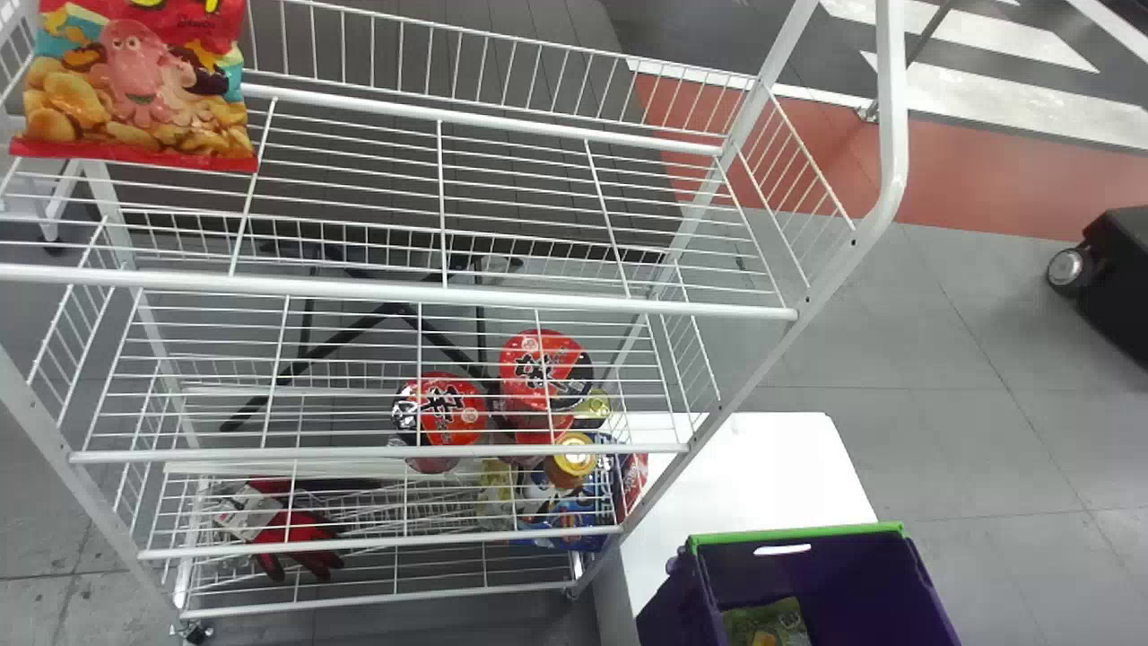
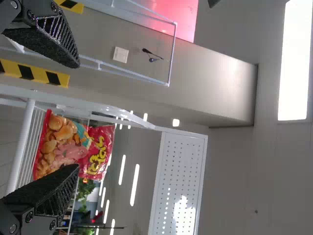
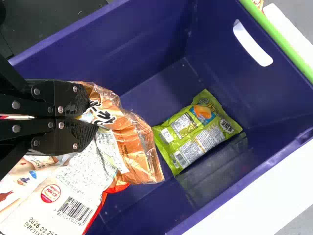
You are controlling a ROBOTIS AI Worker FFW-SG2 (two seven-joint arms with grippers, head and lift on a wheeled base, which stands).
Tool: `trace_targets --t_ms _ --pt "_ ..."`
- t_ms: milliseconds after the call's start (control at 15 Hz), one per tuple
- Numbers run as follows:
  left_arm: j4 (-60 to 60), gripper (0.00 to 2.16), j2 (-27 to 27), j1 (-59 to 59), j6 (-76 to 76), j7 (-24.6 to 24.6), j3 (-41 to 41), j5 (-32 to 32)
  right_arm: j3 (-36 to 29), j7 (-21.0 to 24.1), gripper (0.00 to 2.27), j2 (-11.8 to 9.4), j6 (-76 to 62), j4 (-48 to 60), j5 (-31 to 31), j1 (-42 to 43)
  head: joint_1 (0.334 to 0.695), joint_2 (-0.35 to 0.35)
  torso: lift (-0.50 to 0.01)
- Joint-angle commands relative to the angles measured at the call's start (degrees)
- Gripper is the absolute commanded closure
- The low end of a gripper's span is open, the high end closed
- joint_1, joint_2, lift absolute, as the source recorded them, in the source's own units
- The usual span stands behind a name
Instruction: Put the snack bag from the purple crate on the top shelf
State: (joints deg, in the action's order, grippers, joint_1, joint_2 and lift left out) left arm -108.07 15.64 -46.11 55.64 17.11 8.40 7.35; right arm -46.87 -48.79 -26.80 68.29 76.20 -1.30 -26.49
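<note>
An orange snack bag [image 3: 139,154] appears to be clamped between the closed-in fingers of the right gripper [image 3: 93,116] at the purple crate [image 1: 852,583], where a green snack bag [image 3: 195,134] is seen on the floor inside. The left gripper's [image 2: 78,115] fingers are held apart, and a red snack bag [image 1: 134,99] is seen at the left of the top shelf [image 1: 404,289].

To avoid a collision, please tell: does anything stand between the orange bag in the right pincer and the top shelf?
Yes: likely the white rack's right post and the front rail of the top shelf.
</note>
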Motion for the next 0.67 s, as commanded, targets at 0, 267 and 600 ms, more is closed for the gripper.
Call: trace_targets --t_ms 0,267,600 --pt "0.0 0.09 0.0 0.0 -0.1 0.1 0.3 -0.3 -0.2 0.0 2.22 0.0 -0.3 0.1 -0.4 -0.2 0.695 -0.35 -0.141" --pt "-0.8 0.09 0.3 -0.4 -0.2 0.2 0.2 -0.4 -0.2 -0.2 2.22 0.1 0.0 0.2 -0.5 -0.3 0.695 -0.35 -0.125" --pt "-2.9 0.09 0.4 -1.8 -1.5 0.6 -0.2 -1.0 -0.5 -0.3 2.22 -0.1 -0.1 0.5 -1.5 -1.0 0.695 -0.35 -0.105"
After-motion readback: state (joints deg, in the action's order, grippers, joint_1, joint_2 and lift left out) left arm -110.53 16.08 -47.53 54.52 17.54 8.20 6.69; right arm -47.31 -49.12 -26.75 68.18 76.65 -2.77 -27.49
